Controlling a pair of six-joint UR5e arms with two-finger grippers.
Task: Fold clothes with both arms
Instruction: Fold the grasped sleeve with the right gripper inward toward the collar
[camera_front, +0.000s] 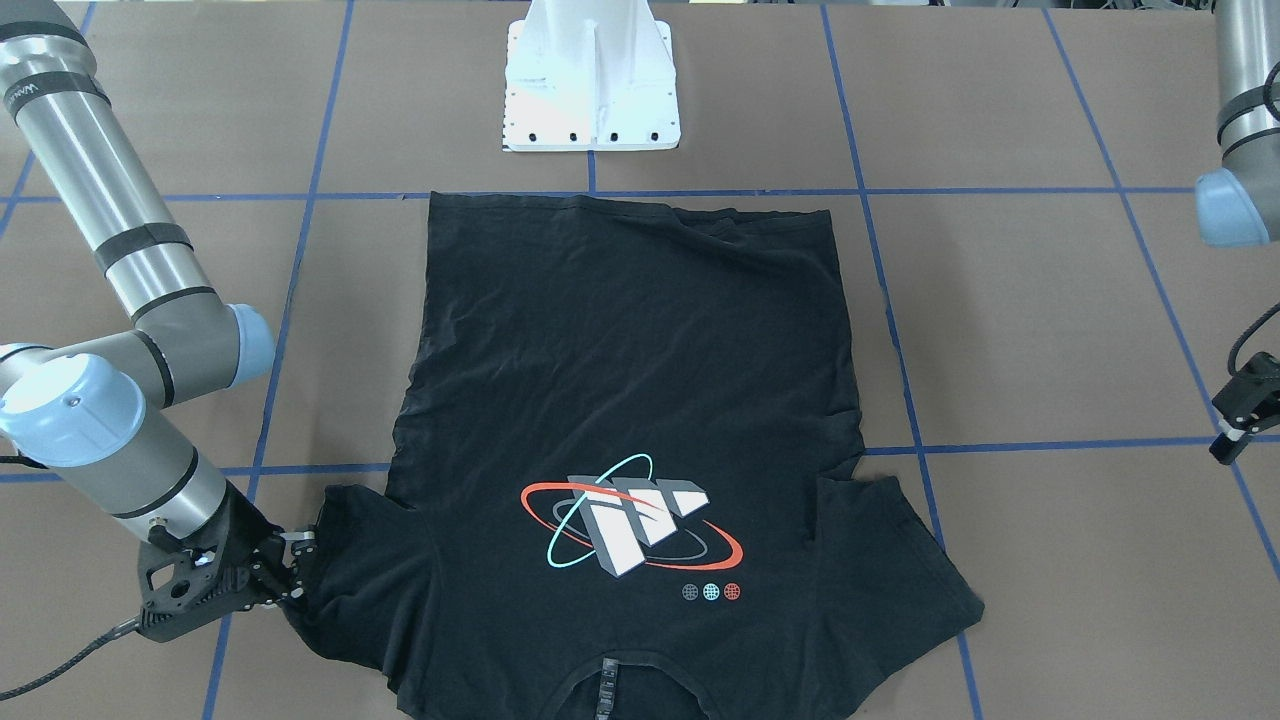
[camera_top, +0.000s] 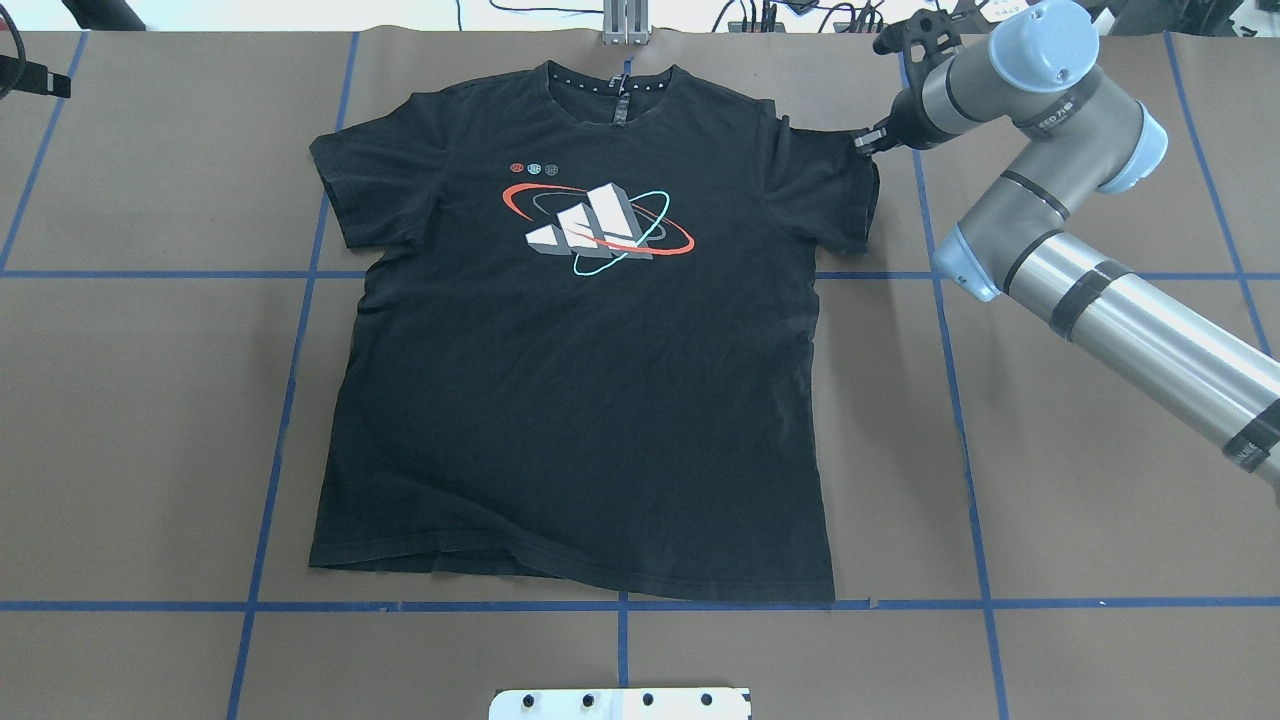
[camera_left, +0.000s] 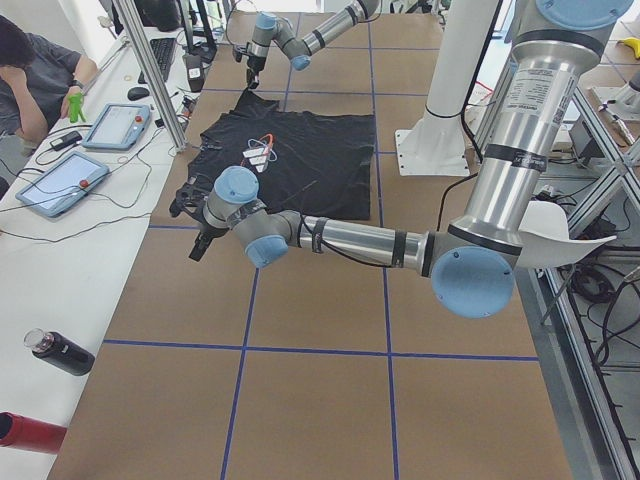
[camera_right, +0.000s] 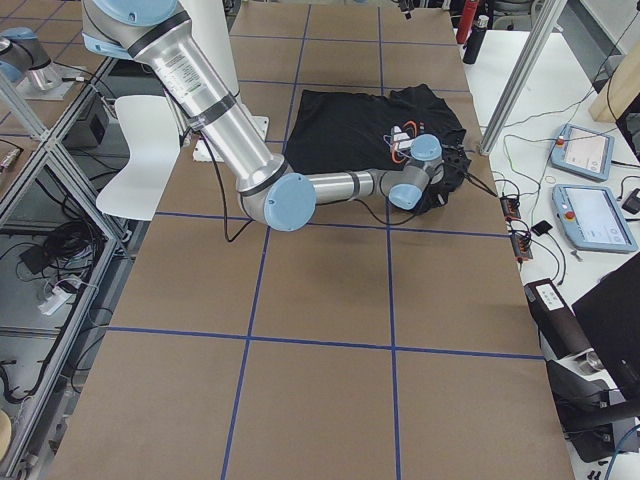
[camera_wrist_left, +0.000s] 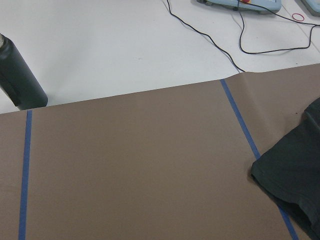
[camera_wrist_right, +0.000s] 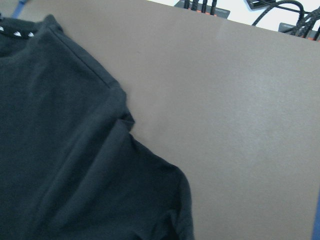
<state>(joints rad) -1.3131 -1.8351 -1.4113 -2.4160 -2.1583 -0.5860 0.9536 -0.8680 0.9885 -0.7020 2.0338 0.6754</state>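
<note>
R tool (camera_front: 296, 568) shut at T-shirt (camera_front: 620, 350) sleeve; L tool (camera_front: 1232, 440) well apart, state can't tell.

**Black T-shirt (camera_wrist_right: 60, 150) sleeve lying on the brown surface (camera_wrist_right: 240, 125)**

The shirt fills the view from 6 to 10 o'clock and lies flat against the paper-brown surface, which takes up the rest. Its neckline (camera_wrist_right: 15, 32), trimmed with small white marks, sits at 10 o'clock. A shoulder seam (camera_wrist_right: 85, 57) runs from there toward the centre, where the cloth puckers into a small fold. The short sleeve (camera_wrist_right: 160, 200) reaches down to 6 o'clock and has a rounded corner. At 1 o'clock, past the surface's far edge, black cables (camera_wrist_right: 290, 15) lie bunched. A sliver of blue tape (camera_wrist_right: 317, 225) shows at 4 o'clock.
</note>
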